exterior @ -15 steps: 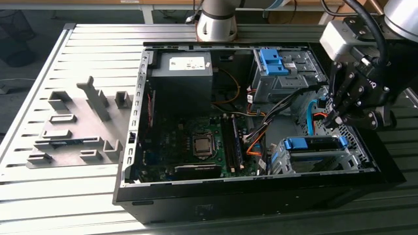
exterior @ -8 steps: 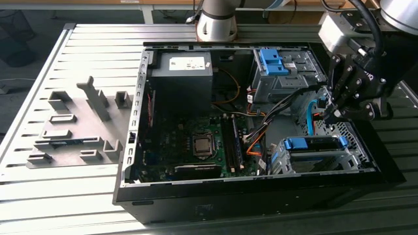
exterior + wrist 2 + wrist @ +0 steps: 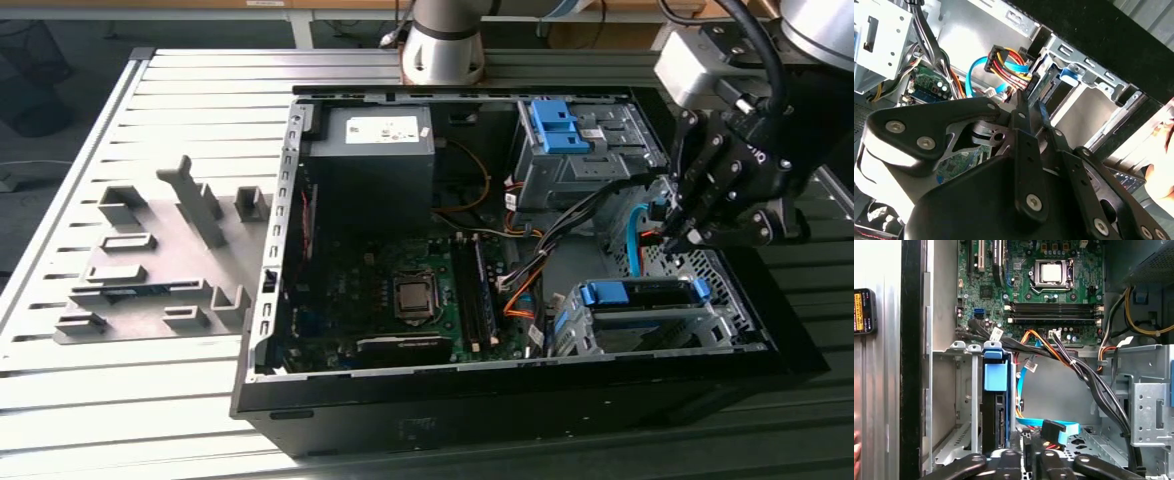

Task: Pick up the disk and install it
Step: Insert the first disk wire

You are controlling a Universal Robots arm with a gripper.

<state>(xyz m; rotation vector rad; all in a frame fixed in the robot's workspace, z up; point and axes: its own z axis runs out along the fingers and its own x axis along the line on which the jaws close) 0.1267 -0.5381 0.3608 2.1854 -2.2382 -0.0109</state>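
Note:
The disk (image 3: 642, 294), with its bright blue frame, sits in the metal drive cage (image 3: 574, 325) at the corner of the open computer case nearest the exterior view's lower right. In the first wrist view the disk (image 3: 995, 376) stands edge-on in that cage (image 3: 956, 440), its blue tab toward the motherboard. My gripper (image 3: 671, 243) hangs just above and behind the cage, over the blue data cable (image 3: 1061, 429) and the coloured power plug (image 3: 1004, 62). Its black fingers (image 3: 1021, 117) stand close together with nothing held between them. In the first wrist view the gripper (image 3: 1029, 454) is a short way from the disk's end, apart from it.
A second blue bracket (image 3: 554, 125) sits in the upper drive cage. The dark power supply box (image 3: 374, 150), motherboard (image 3: 400, 290) and black cable bundles (image 3: 1074, 365) crowd the case. A grey fixture plate (image 3: 147, 260) lies at the exterior view's left. A person's hand (image 3: 1161, 172) is by the case wall.

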